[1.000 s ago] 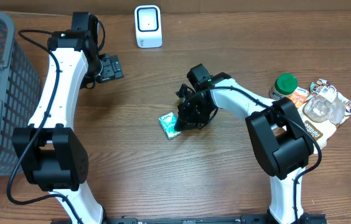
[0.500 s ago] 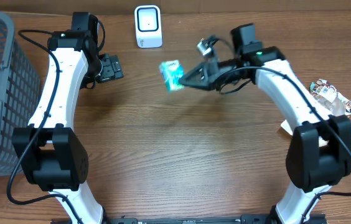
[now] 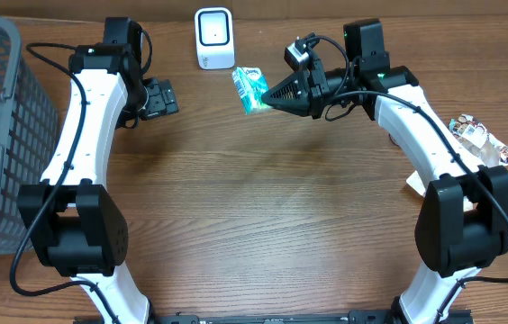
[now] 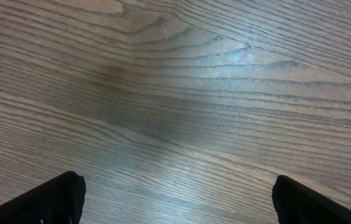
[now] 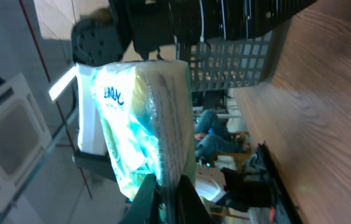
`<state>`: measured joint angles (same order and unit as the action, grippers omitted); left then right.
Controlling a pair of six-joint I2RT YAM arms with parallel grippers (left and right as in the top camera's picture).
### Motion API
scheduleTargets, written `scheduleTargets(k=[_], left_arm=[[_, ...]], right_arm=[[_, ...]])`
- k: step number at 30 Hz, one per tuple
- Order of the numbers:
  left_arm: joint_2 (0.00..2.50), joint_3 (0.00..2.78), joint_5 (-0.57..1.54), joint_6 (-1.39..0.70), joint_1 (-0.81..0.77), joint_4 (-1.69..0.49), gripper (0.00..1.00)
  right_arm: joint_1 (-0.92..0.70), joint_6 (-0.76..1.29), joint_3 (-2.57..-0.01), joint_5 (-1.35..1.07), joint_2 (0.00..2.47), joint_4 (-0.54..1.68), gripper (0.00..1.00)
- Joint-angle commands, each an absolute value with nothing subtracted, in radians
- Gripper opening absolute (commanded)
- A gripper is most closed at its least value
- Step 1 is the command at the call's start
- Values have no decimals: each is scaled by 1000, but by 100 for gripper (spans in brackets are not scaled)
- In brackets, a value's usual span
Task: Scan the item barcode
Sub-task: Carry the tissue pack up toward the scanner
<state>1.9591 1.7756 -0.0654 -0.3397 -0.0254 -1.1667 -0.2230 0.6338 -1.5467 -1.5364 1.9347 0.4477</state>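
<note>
Overhead | right claw [image 3: 267,94] pinching crinkly teal packet [image 3: 249,88], likely tissues | left claw [image 3: 162,98] wide

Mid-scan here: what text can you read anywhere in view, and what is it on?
No text reads cleanly.
Blue lettering on the packet: too blurred to read.
Print on the pouches at the right edge: too small.
On the scanner: none visible.
</note>
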Motion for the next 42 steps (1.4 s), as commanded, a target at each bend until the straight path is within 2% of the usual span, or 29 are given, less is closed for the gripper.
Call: scheduleTargets(k=[1, 8, 12, 17, 23, 26, 29, 35, 42], left_arm=[[1962, 1785, -78, -337, -27, -1166, 99], [1962, 1784, -78, -337, -27, -1166, 100], [1962, 1784, -78, -337, -27, -1166, 100], [1962, 1784, -78, -337, -27, -1166, 100], [1962, 1784, -78, -337, -27, -1166, 99], [1962, 1785, -78, -337, -27, -1166, 99], [1962, 1784, -78, -337, -27, -1166, 100], [1962, 1784, -78, -337, -27, -1166, 100], [1962, 1785, -78, -337, -27, -1166, 100]], right_arm=[[-223, 830, -1558, -1569, 1924, 386, 4], [-223, 1111, -1558, -1570, 1898, 52, 4], [-224, 1195, -1558, -1569, 1896, -89, 4], [-226, 1132, -1558, -1566, 1896, -120, 4], [-241, 936, -1556, -1516, 1914, -97, 4], [-254, 797, -1555, -1391, 1936, 59, 4], [-283, 563, -1555, -1072, 1941, 408, 4], [-321, 448, -1594, -736, 1941, 678, 4], [-371, 277, -1969, -372, 1958, 960, 4]])
